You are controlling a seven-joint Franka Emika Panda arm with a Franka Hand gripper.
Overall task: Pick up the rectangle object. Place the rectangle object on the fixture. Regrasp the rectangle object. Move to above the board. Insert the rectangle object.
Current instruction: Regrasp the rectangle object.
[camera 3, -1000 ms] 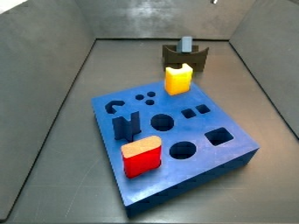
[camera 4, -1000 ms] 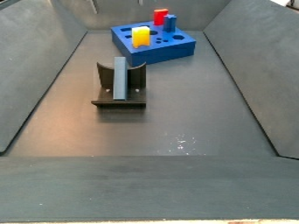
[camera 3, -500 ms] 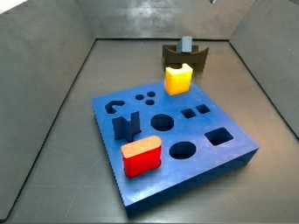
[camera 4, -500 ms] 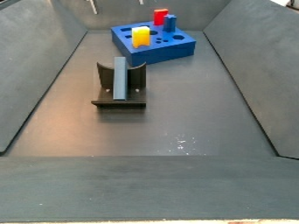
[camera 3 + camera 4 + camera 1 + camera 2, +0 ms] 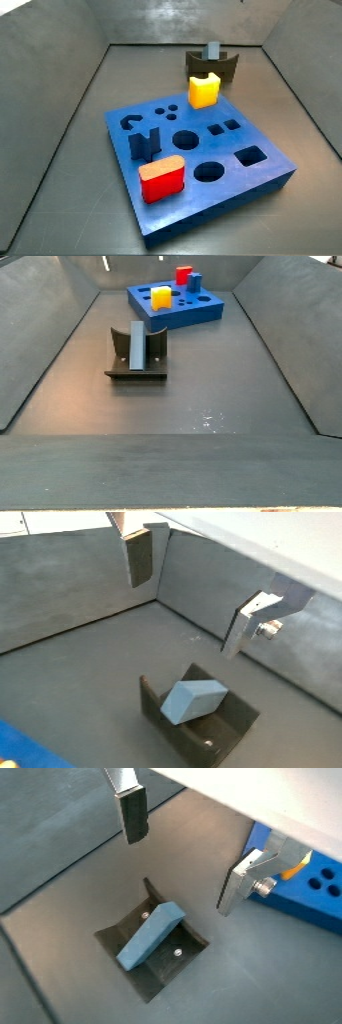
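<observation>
Between placing and regrasping, by the look of it: rectangle object (image 5: 150, 936) propped in the fixture (image 5: 177, 958), leaning against its upright in both side views. Hand (image 5: 185, 853) released, fingers (image 5: 134, 813) spread wide with nothing between, hovering above the piece. Next: lower, straddle the block, clamp on it, then carry toward the board (image 5: 201, 150)

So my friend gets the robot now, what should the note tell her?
Gripper: open and empty, up above the fixture.
Rectangle object: leaning tilted in the fixture, nothing holding it.
Board: on the floor apart from the fixture; yellow, red and navy pieces stand in it.
Done: pick up, place on fixture.
Left: regrasp, move above the board, insert.
</observation>
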